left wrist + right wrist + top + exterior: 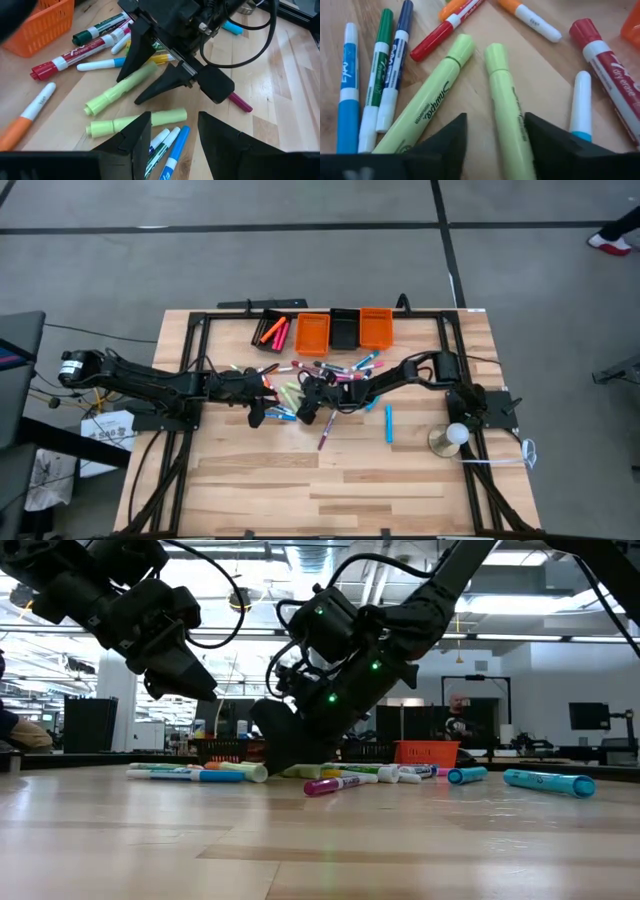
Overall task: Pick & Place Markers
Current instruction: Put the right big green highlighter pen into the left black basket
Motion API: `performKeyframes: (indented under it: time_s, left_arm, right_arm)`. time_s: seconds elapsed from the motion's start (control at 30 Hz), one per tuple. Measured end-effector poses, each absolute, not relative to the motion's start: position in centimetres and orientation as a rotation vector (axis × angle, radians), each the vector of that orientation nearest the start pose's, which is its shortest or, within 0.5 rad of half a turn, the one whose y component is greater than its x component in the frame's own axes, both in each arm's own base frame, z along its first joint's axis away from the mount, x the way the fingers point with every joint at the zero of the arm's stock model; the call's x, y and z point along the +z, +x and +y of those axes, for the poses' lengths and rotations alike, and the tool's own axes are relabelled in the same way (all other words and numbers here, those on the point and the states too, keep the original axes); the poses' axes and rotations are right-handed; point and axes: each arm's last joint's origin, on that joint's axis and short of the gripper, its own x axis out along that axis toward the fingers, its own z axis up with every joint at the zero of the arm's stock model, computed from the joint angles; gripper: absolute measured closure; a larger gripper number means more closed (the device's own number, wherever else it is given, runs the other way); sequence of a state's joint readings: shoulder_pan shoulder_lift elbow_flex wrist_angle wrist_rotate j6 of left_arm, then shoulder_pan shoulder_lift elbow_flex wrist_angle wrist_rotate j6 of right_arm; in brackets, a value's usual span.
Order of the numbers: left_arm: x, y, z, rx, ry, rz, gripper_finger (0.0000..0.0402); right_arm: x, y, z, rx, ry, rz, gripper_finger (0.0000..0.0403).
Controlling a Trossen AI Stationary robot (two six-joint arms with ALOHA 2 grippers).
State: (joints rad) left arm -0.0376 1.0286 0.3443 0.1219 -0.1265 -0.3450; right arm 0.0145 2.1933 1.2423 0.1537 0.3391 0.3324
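Right now both arms crowd the middle of the tabletop (250, 480), over the scattered markers (345, 370). Down low goes the right pincer (495, 132), tips spread apart and straddling a yellow-green highlighter (507, 115) lying flat on the wood; nothing is gripped. A second yellow-green highlighter (427, 100) lies just beside it, angled, passing under the other dark finger. Next to those, a blue marker (347, 95), a green one (377, 70) and a dark blue one (395, 65) lie side by side.

Over on the other side, the left pincer (170, 137) hovers above the same pile, fingers parted and empty, pointing at the right arm's tips. A red marker (75, 55) lies near an orange bin (37, 25). From above, four bins (325, 330) sit in a row at the far edge, with an orange marker and pink ones in the leftmost. A lone blue marker (389, 423) lies apart, toward the right arm's base.
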Motion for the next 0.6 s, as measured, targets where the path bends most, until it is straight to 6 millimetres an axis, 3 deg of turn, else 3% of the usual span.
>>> performKeyframes:
  time_s: [0.23, 0.47, 0.6]
  left_arm:
    - [17.0, 19.3, -0.4, 0.179, -0.283, 0.537, 0.0243]
    - [17.0, 19.3, -0.4, 0.179, -0.283, 0.534, 0.0243]
    - [17.1, 19.4, -0.4, 0.176, -0.274, 0.532, 0.0243]
  right_arm:
    - [8.7, 43.2, -0.1, -0.407, 0.121, 0.728, 0.0353]
    - [10.0, 42.8, 0.2, -0.381, 0.067, 0.744, 0.0352]
    - [12.3, 42.5, 0.9, -0.413, 0.026, 0.71, 0.0342]
